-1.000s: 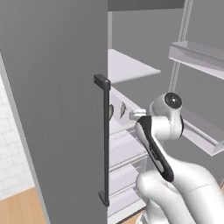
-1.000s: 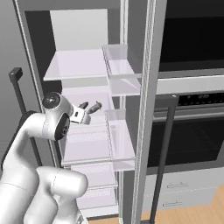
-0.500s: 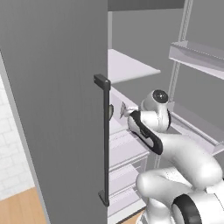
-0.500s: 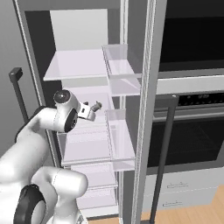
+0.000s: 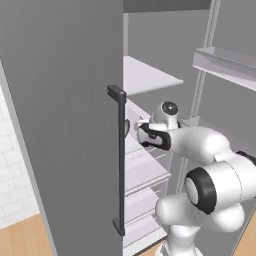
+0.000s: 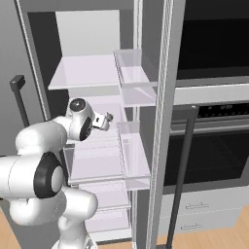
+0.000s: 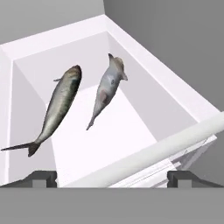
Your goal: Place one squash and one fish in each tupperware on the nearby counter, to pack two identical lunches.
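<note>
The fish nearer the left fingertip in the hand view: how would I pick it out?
Look inside the open fridge, in the white bin ahead of the open jaws. Two fish lie there side by side; this fish is the longer, olive-brown one with a dark forked tail, unlike the paler grey fish.

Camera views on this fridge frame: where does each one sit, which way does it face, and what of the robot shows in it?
Left base view: behind the arm to its left, facing the open fridge past its grey door; white arm at lower right.
Right base view: behind to its right, facing the fridge shelves and the oven; arm at lower left.
Hand view: on the hand, looking into a white bin holding two fish; the open gripper has its fingertips at the bottom edge.
Both base views share the arm and the fridge shelves.
</note>
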Robot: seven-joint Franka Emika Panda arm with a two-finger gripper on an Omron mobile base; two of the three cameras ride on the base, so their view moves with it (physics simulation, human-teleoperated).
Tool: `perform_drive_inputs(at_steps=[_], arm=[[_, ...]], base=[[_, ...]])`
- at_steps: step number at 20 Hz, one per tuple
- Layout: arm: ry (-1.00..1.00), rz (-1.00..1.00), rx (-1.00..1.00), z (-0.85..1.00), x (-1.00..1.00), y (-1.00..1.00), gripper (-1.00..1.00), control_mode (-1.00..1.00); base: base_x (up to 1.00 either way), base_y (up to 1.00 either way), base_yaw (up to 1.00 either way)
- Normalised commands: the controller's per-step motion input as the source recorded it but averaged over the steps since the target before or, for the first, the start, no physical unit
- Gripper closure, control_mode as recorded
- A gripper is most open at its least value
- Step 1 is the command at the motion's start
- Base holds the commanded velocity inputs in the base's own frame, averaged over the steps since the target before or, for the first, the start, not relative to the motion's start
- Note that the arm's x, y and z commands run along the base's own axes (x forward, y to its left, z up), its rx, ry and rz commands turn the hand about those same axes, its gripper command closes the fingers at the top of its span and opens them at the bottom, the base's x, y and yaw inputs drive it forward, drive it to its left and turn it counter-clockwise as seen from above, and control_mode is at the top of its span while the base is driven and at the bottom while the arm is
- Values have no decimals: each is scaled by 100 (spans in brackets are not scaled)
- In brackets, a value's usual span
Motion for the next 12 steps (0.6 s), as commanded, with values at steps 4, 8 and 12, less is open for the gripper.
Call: perform_drive_inputs(at_steps=[4, 8, 12], arm=[[6, 0, 0, -23, 79, 1, -100, -100], [7, 0, 0, -29, 69, 4, -100, -100], [7, 0, 0, -34, 68, 1, -100, -100]], base=[[0, 0, 0], [0, 0, 0], [0, 0, 0]])
